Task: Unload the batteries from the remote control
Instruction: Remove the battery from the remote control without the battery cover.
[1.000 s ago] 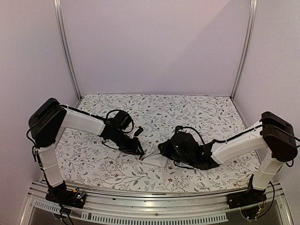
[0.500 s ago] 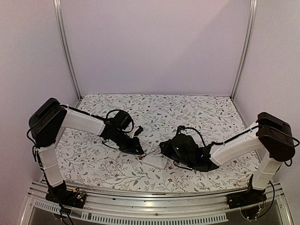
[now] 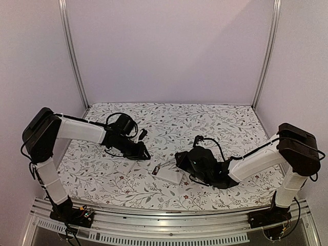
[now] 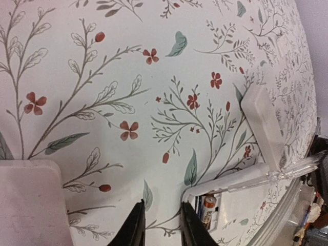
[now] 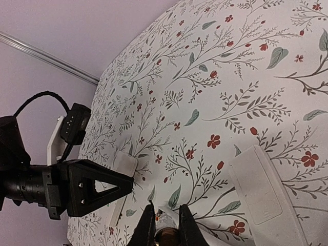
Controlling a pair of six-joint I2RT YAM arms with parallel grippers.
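Lab cell: aluminium frame posts, plain walls, floral table.

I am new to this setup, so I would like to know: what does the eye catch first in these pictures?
The white remote lies at the near middle of the table with its battery bay open, one red-orange battery showing inside. The right end effector holds a clear thin tool over it, while the left end effector hovers empty beside it.

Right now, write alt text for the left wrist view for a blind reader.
A white remote lies lower right on floral cloth, its compartment open with a red-orange battery inside. The left gripper, slightly open and empty, sits at the bottom edge beside it; a flat white panel lies further up the frame.
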